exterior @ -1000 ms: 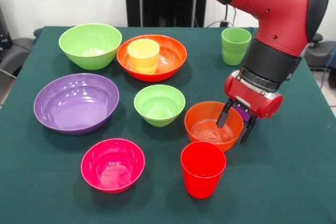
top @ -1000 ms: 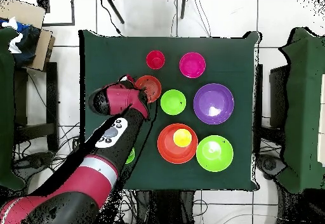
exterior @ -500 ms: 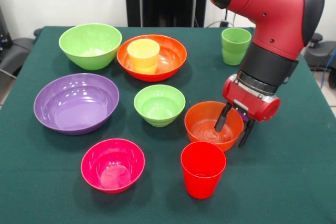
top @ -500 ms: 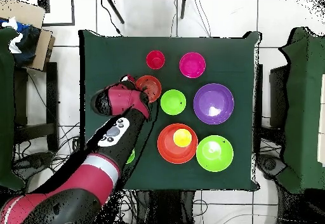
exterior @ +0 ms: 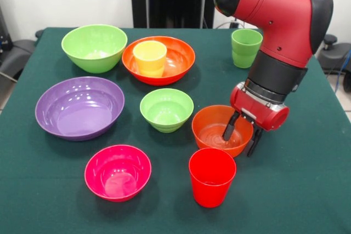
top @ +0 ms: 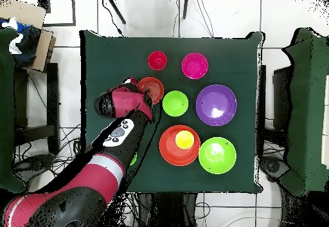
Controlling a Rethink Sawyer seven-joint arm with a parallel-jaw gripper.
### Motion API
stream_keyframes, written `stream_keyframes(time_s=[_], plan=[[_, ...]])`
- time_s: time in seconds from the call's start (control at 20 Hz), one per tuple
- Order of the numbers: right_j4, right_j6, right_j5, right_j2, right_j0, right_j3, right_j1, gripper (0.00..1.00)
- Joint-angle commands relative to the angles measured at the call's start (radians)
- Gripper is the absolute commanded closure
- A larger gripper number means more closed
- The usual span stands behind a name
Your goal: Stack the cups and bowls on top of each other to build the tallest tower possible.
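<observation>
My gripper (exterior: pixel 242 137) is open and straddles the right rim of the small orange bowl (exterior: pixel 214 132): one finger is inside the bowl, the other outside. The red cup (exterior: pixel 211 176) stands just in front of that bowl. The yellow cup (exterior: pixel 149 57) sits in the large orange bowl (exterior: pixel 176 63). The light green cup (exterior: pixel 246 47) stands alone at the back right. The small green bowl (exterior: pixel 166 109), pink bowl (exterior: pixel 117 171), large purple bowl (exterior: pixel 79 107) and large green bowl (exterior: pixel 94 46) stand apart. No purple cup shows.
The green table cloth (exterior: pixel 307 190) is bare to the right of the gripper. In the overhead view the arm (top: pixel 115 134) covers the table's left side, with the small orange bowl (top: pixel 153 87) at its tip.
The gripper has come down and a little to the left in the front view, so its fingers sit lower on either side of the small orange bowl's rim. The cups and bowls have not moved.
</observation>
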Motion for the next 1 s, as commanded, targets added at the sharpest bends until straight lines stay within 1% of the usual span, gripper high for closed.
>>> stream_keyframes(time_s=[0.05, 1.0], plan=[[-0.061, 0.011, -0.018, 0.159, -0.032, 0.035, 0.027, 0.00], [-0.062, 0.006, 0.005, 0.151, -0.027, 0.026, 0.031, 0.00]])
